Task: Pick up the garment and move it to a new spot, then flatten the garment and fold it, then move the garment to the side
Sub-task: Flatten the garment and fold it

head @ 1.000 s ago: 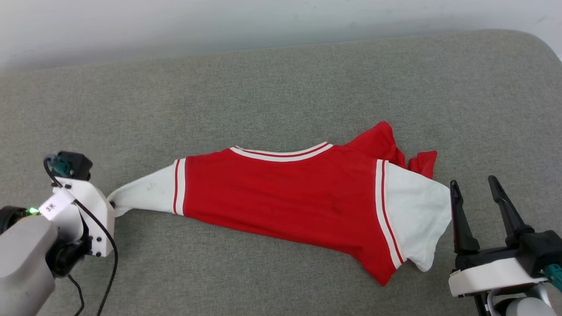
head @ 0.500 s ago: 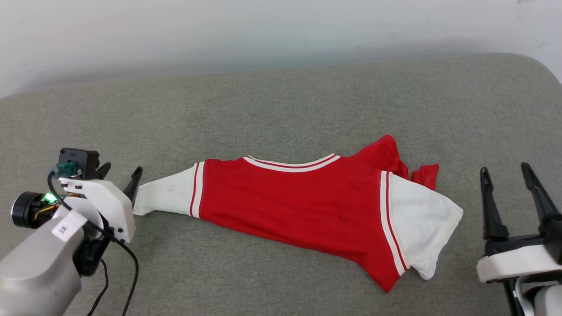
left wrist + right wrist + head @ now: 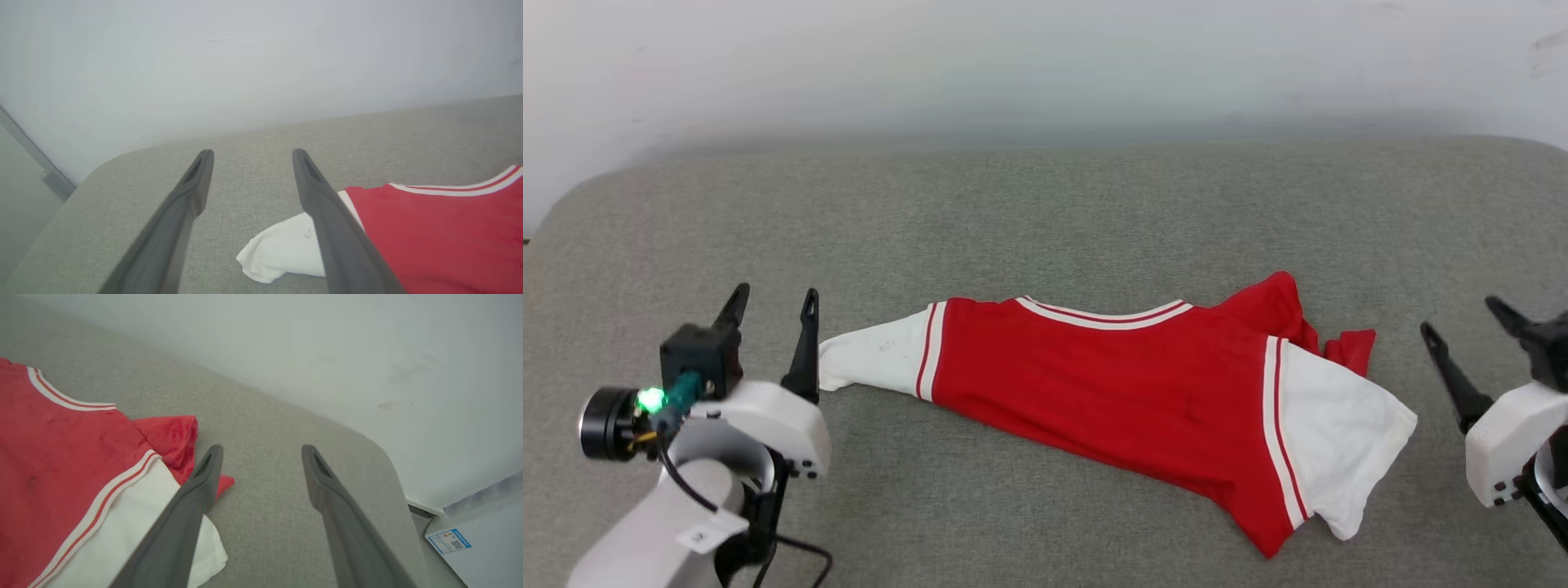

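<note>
The left gripper (image 3: 772,300) holds its two dark fingers spread over the grey cushion (image 3: 1045,212), with nothing between them. Just to its right the garment (image 3: 1111,384) begins. One white sleeve (image 3: 874,363) ends beside the nearer finger, perhaps brushing it; the angle is too poor to say. The red body lies flat on the cushion, reaching towards the right gripper (image 3: 1462,318). The other sleeve (image 3: 1339,441) and a crumpled red fold (image 3: 1347,347) lie near that gripper's left. Its fingers are also spread and empty.

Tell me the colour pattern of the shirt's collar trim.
White with a thin red stripe, on the red garment; the head view shows it best.
</note>
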